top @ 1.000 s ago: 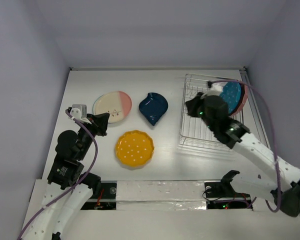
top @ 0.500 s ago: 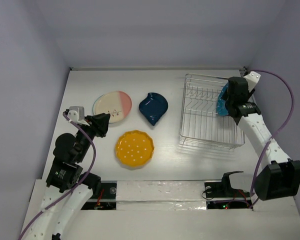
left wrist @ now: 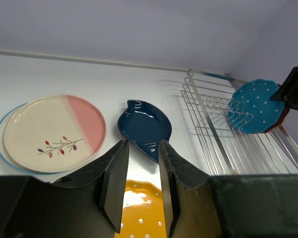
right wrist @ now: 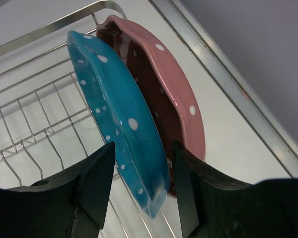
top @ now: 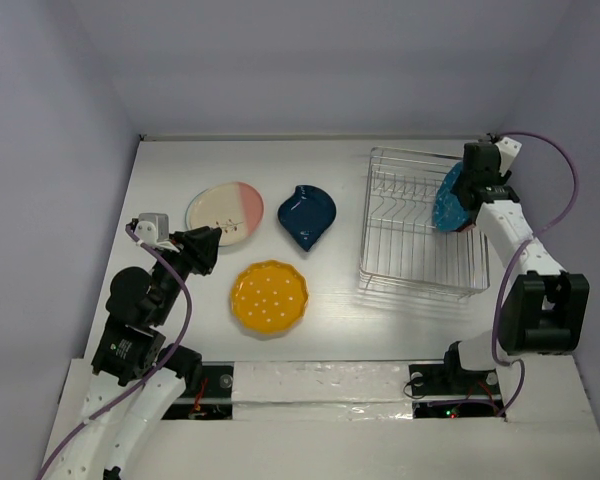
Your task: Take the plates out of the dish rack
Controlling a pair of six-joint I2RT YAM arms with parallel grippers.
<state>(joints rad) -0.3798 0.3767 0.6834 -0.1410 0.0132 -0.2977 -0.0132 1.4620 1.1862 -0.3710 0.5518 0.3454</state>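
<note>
My right end effector (right wrist: 144, 151) is spread astride the lower rim of the teal dotted plate (right wrist: 119, 114), which stands on edge beside the pink dotted plate (right wrist: 174, 99) at the upper right of the dish rack (top: 410, 250); I cannot tell whether the pads touch it. The rack's long axis runs top to bottom at the right of the overhead frame. My left end effector (left wrist: 142, 144) hangs spread and empty at the left, where the cream-and-pink plate (top: 225, 213), yellow scalloped plate (top: 269, 297) and navy teardrop dish (top: 306, 216), its point toward the bottom of the frame, lie flat on the surface (top: 330, 160).
</note>
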